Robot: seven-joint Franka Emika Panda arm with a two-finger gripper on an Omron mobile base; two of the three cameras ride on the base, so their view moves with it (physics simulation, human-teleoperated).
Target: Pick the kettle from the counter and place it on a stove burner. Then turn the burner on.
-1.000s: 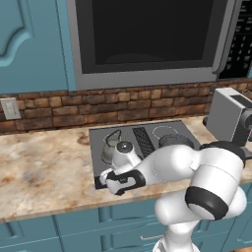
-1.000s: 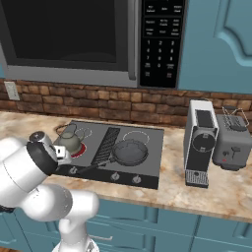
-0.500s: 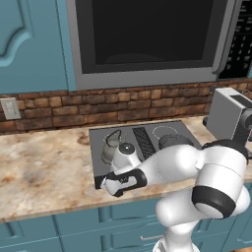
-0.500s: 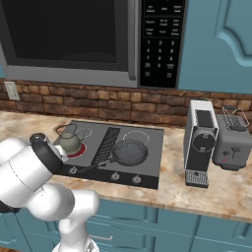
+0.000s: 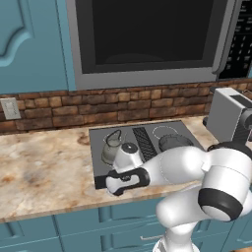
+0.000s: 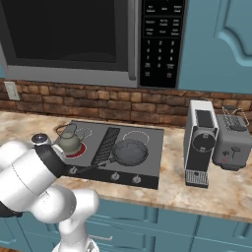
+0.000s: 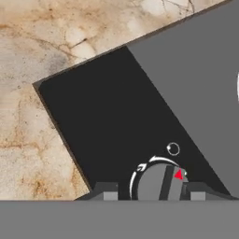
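Here the end effector (image 7: 151,192) straddles the burner knob (image 7: 160,181) at the bottom of the hand view, fingers spread just clear of it, gripping nothing. The kettle (image 6: 69,141) already sits on the glowing stove burner (image 6: 76,149), left of centre. Lift straight off the knob, leaving it undisturbed.

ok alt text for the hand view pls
Close, steep view down on a round grey stove knob with a red pointer, flanked by the gripper fingertips. It sits on the cooktop's black control strip, with beige marbled counter beyond its corner.
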